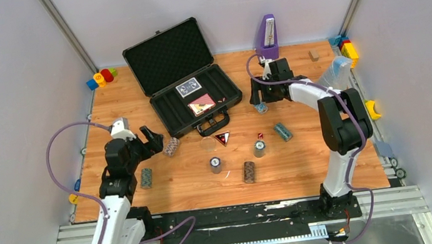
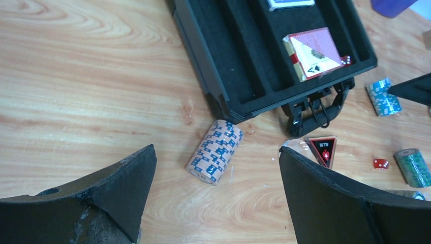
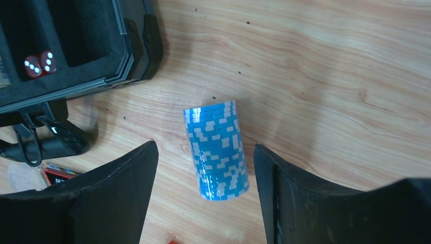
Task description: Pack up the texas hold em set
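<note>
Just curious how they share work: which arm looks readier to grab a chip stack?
The right, probably: right fingers flank the blue chip stack; left fingers stand open with the tan stack farther ahead.

The left gripper [image 2: 216, 152] is raised at a slant, jaws wide apart; the right gripper [image 3: 205, 147] points down, jaws parted.

Wood-grain counter [image 1: 296, 177] enclosed by plain pale grey walls [image 1: 1, 93] on three sides, slanted metal posts [image 1: 66, 31] in both back corners, even soft light.
</note>
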